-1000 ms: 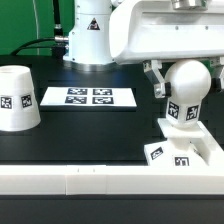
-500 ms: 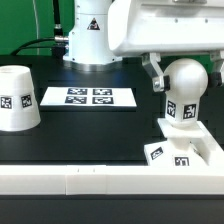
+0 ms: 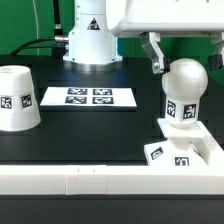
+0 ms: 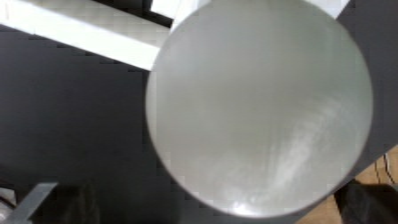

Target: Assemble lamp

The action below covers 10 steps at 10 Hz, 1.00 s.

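The white bulb (image 3: 186,82) stands upright with its neck in the flat square base (image 3: 186,152) at the exterior view's right. My gripper (image 3: 185,52) is open just above the bulb's round head, with one finger (image 3: 155,52) on each side and neither touching it. In the wrist view the bulb's head (image 4: 258,100) fills most of the picture from close above. The tapered shade (image 3: 17,97) stands apart on the table at the exterior view's left.
The marker board (image 3: 88,97) lies flat at the middle back, in front of the arm's white pedestal (image 3: 92,35). A long white rail (image 3: 100,181) runs along the front edge, with the base resting against it.
My gripper has risen from straddling the bulb's head to just above it. The bulb stays upright on the base.
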{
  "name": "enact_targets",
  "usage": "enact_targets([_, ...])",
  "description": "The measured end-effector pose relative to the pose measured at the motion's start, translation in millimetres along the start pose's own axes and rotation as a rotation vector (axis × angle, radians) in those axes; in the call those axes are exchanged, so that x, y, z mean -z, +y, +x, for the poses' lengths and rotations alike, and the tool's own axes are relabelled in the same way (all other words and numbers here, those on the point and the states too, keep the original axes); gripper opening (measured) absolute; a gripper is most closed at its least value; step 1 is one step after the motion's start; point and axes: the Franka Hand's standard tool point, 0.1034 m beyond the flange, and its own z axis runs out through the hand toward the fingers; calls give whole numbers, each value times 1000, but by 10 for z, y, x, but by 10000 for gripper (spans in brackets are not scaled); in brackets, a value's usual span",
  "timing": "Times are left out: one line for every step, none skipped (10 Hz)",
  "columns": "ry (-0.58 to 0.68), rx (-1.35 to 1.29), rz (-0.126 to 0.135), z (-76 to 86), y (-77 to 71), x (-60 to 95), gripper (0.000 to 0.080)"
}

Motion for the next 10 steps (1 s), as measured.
enact_targets([-11, -1, 3, -11, -7, -5, 698])
enact_targets([-15, -1, 4, -24, -4, -15, 698])
enact_targets([-47, -3, 12, -68, -5, -43, 698])
enact_targets([-155, -7, 43, -136, -50, -59, 698])
enact_targets([-214, -8, 62, -129, -70, -62, 698])
enact_targets([-266, -8, 76, -171, -92, -93, 698])
enact_targets([-384, -9, 102, -239, -127, -90, 698])
enact_targets([-416, -6, 110, -200, -121, -114, 698])
enact_targets([-440, -4, 118, -234, -124, -143, 698])
enact_targets([-423, -3, 113, -243, -104, -168, 698])
